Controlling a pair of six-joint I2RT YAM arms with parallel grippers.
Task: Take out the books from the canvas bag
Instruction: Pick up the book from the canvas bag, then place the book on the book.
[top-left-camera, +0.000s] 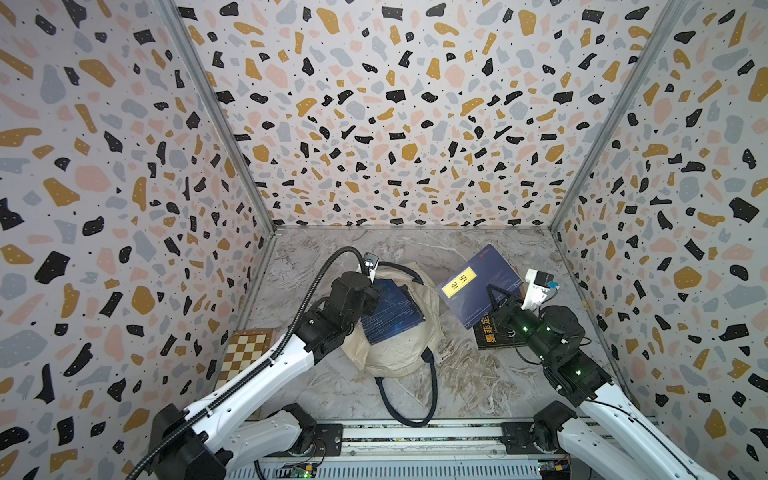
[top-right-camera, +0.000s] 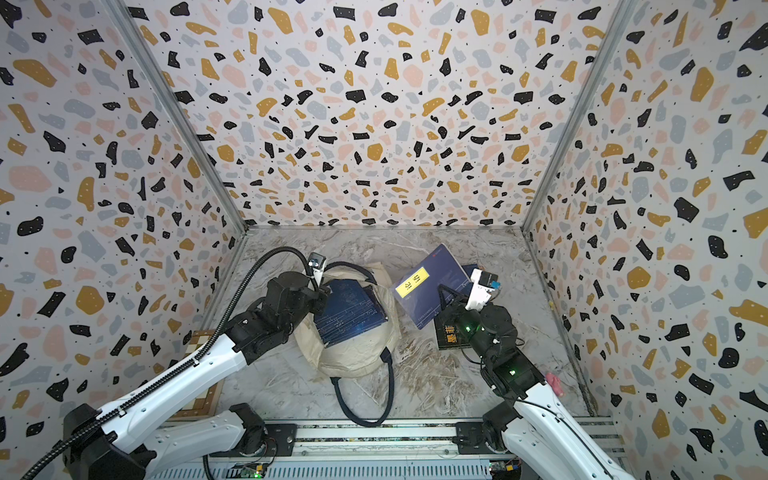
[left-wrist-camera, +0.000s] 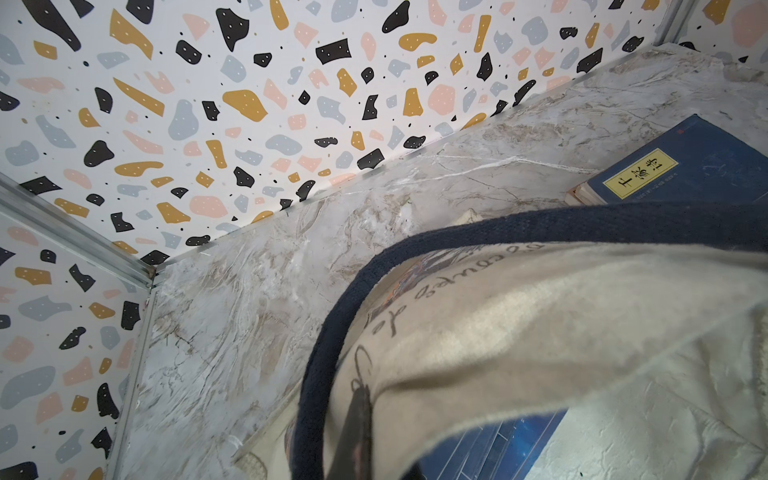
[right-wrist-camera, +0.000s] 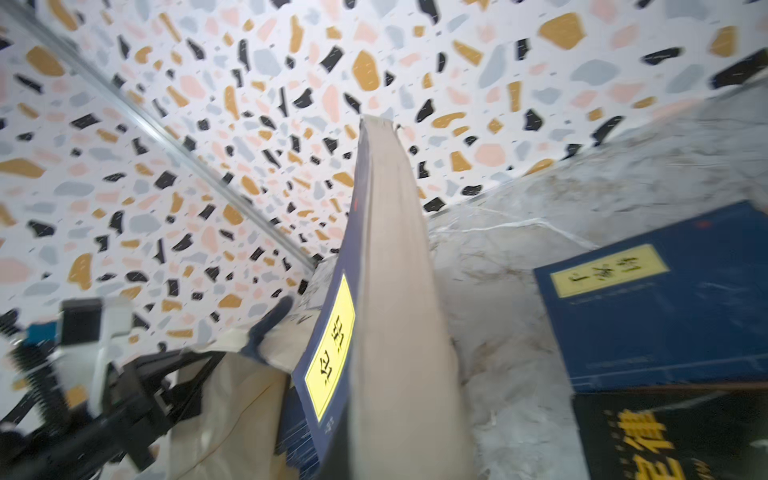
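- Right claw (top-left-camera: 492, 291) is clamped on the yellow-labelled book (top-left-camera: 478, 270): lower it flat beside the black book (top-left-camera: 492, 332) below.
- Left claw (left-wrist-camera: 357, 419) is pinched shut on the canvas bag (top-left-camera: 399, 353) rim: hold firm.

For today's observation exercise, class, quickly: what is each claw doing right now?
Left claw: closed, apparently pinching the canvas bag at its rim.
Right claw: closed, holding a navy book with a yellow label.
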